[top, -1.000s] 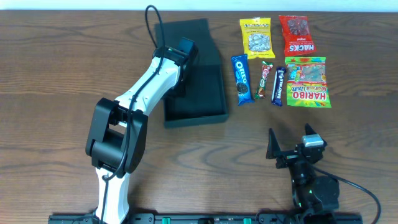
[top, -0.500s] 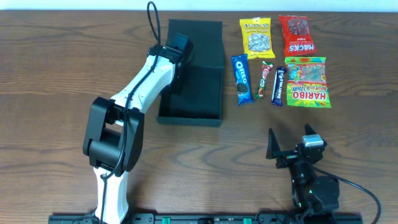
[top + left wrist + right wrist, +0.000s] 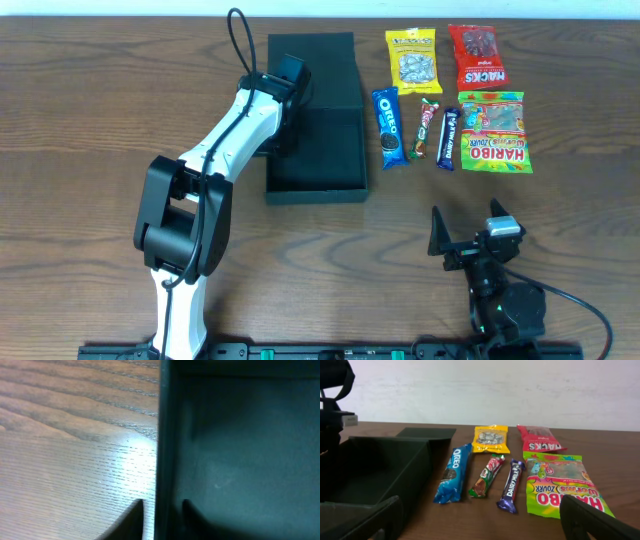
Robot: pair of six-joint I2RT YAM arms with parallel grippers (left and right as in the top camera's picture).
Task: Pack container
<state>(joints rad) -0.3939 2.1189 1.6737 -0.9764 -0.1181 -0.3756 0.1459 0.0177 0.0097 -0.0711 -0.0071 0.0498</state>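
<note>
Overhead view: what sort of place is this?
Probably a robotics lab bench, not a home: a white robot arm and a black robot arm at a wooden table, snack packets in neat rows beside an open dark box, a bare white wall.

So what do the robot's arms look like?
The left arm has white tubes and chunky black joints, with a black cable looping above its wrist. The right arm is mostly black, with flat pointed jaws and a thin cable trailing out.
</note>
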